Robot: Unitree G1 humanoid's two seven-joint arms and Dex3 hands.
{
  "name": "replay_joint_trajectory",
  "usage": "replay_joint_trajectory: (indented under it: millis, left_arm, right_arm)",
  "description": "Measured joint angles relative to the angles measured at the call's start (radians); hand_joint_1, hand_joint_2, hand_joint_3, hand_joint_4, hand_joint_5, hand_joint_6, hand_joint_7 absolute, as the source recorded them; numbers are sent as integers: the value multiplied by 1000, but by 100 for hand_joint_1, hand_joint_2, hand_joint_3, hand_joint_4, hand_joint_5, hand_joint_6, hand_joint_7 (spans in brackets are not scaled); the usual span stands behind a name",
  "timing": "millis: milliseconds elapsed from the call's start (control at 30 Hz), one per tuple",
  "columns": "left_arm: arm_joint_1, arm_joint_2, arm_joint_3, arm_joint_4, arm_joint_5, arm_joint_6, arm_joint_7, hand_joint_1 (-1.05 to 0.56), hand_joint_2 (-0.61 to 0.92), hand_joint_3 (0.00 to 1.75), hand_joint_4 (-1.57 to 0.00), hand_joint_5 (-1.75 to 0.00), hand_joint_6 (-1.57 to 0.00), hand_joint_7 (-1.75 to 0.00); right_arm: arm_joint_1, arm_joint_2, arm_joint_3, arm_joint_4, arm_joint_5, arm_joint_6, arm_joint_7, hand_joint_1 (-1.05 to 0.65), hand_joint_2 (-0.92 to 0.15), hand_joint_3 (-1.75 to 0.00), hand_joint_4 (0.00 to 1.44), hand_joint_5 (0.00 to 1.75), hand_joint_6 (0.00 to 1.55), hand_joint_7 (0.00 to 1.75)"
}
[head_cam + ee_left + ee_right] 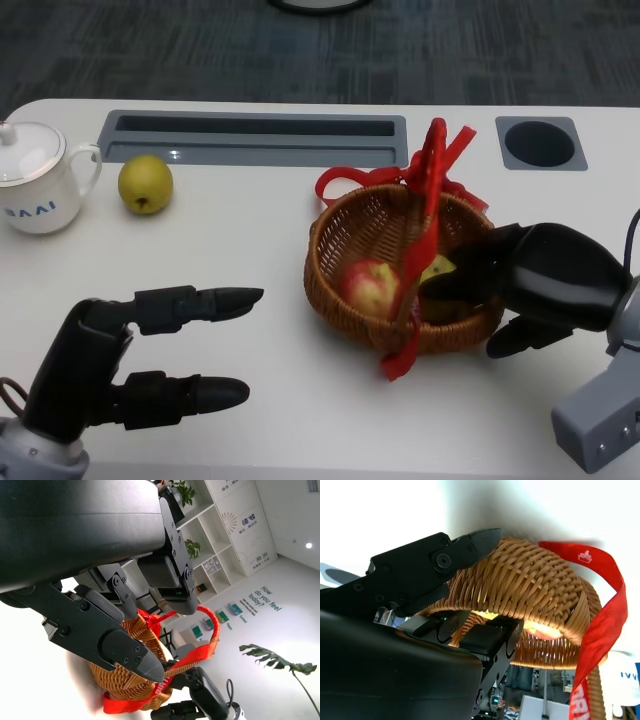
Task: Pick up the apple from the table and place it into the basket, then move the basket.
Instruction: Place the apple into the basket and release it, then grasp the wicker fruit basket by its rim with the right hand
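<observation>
From the head camera, a red and yellow apple (368, 287) lies inside a round wicker basket (340, 290) wound with red ribbon (432, 170), and the right hand (530, 280) straddles the basket's near right rim, fingers over the edge just beside the apple, while the left hand (130, 360) hovers apart, empty, fingers spread. The left wrist camera shows those splayed fingers (125, 652) before the woven basket (125, 680). The right wrist camera shows fingers (445, 560) open on both sides of the basket wall (535, 595); the apple is hidden.

Apple (368, 287) in basket (335, 290); mug (35, 180) far left.
</observation>
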Motion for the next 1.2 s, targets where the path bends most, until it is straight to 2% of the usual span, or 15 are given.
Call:
replay_joint_trajectory:
  millis: [133,267,567,867,1067,1200]
  left_arm:
    - [0,-1,0,-1,0,0,0,-34,70,0,-103,-1,-94,0]
    - [2,-5,0,-10,1,0,1,-34,70,0,-104,-1,-94,0]
    - [11,-13,5,-44,24,19,22,-35,70,0,-105,-1,-95,0]
    - [11,-21,4,-45,27,20,26,-36,71,0,-105,-1,-95,0]
    - [9,-31,4,-40,31,18,34,-37,71,0,-106,-1,-96,0]
    - [4,-36,4,-24,32,14,36,-37,71,0,-107,-1,-96,-1]
  right_arm:
    - [-37,16,83,42,-35,46,-80,-47,-82,-2,91,5,77,4]
    - [-60,22,130,76,-37,51,-118,-29,-87,-1,107,7,90,5]
    - [-84,8,179,80,-27,19,-160,-29,-91,-1,111,4,94,2]
    - [-95,-79,173,-58,-30,5,-106,-28,-89,-1,113,2,96,1]
    - [-88,-130,119,-177,3,-38,-40,-33,-91,-2,118,3,97,1]
    - [-84,-151,77,-211,51,-76,15,-33,-85,0,127,7,108,5]
